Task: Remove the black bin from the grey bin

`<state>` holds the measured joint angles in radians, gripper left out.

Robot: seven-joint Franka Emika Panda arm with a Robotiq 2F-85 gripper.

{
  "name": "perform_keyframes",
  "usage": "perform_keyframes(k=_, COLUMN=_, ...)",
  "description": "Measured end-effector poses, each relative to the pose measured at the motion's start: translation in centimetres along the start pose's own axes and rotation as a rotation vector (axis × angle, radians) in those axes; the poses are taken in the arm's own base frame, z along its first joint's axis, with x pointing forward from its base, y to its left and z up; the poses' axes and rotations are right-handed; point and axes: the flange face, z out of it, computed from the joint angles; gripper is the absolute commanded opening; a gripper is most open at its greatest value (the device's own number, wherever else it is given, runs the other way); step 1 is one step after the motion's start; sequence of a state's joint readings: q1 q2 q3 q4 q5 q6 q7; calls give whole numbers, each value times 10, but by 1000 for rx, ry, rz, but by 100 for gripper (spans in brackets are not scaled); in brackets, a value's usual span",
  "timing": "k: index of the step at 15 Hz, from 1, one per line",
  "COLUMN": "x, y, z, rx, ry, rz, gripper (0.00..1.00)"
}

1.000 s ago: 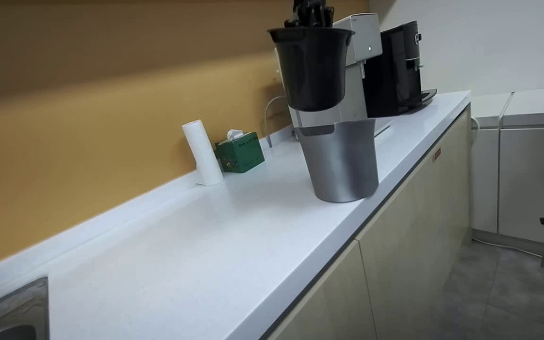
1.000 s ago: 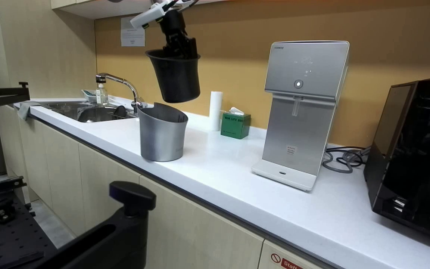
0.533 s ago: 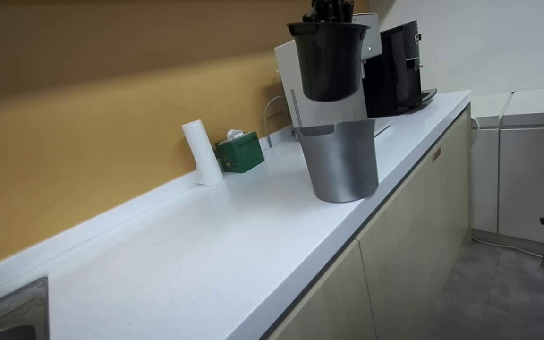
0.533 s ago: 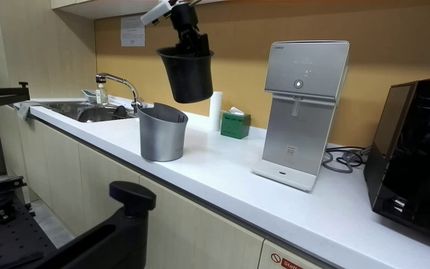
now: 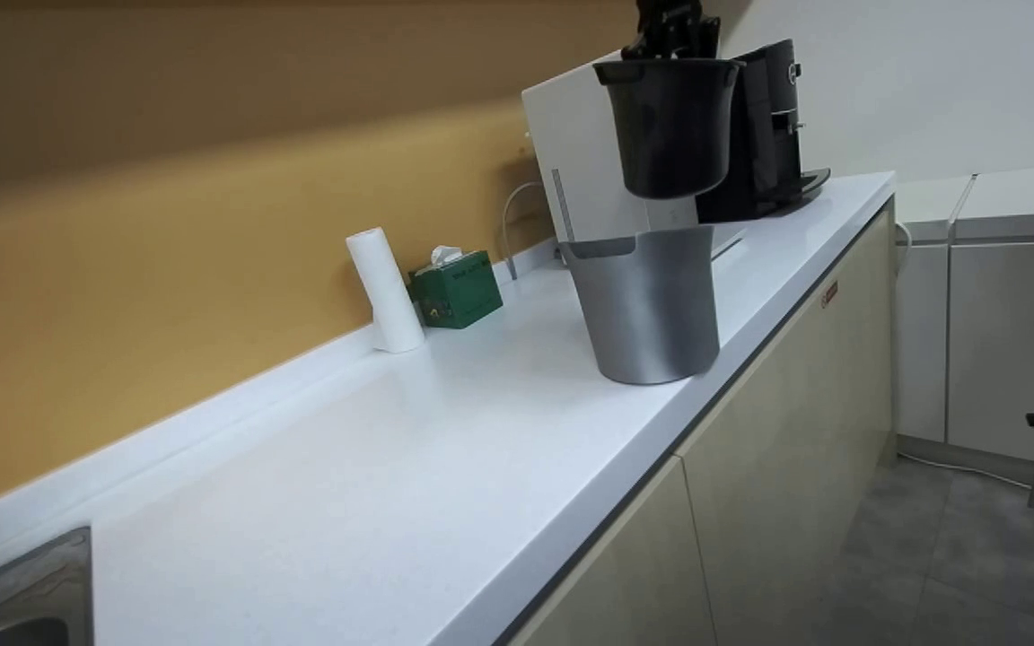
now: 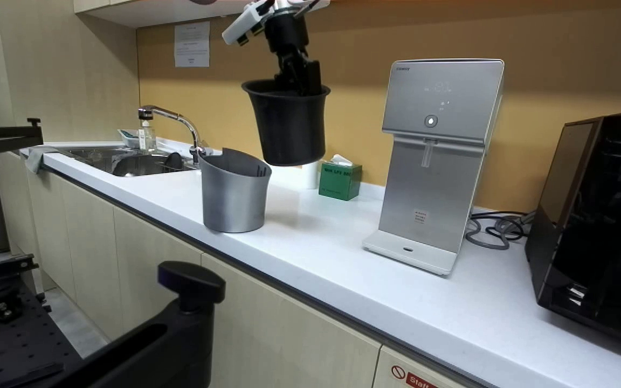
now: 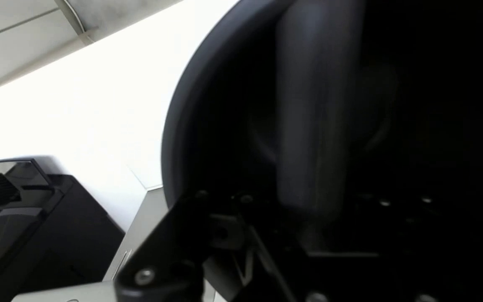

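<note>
The black bin hangs upright in the air in both exterior views, its rim up and slightly tilted. In an exterior view the black bin is above the counter, to the right of the grey bin and apart from it. My gripper reaches down at the bin's rim and is shut on it; the fingertips are hidden. The gripper also shows at the rim in an exterior view. The grey bin stands upright at the counter's front edge; its open top shows. The wrist view shows the black bin's rim; the jaws are dark.
A silver water dispenser stands right of the held bin. A black coffee machine is farther right. A green tissue box and a white paper roll stand by the wall. The sink is at the far left.
My gripper and the black bin have moved right in both exterior views, away from above the grey bin, and sunk a little in the last half second. The grey bin has not moved.
</note>
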<state>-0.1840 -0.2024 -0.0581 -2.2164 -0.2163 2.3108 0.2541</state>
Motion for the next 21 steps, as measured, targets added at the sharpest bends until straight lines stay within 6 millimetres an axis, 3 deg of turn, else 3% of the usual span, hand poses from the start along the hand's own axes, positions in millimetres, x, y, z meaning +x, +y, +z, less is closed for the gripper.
perform_keyframes(k=12, x=-7, y=21, z=74, rx=3, ry=-162, rz=104, gripper=2)
perform_keyframes(k=21, x=1, y=36, z=123, rx=14, ry=-109, rz=202, gripper=2)
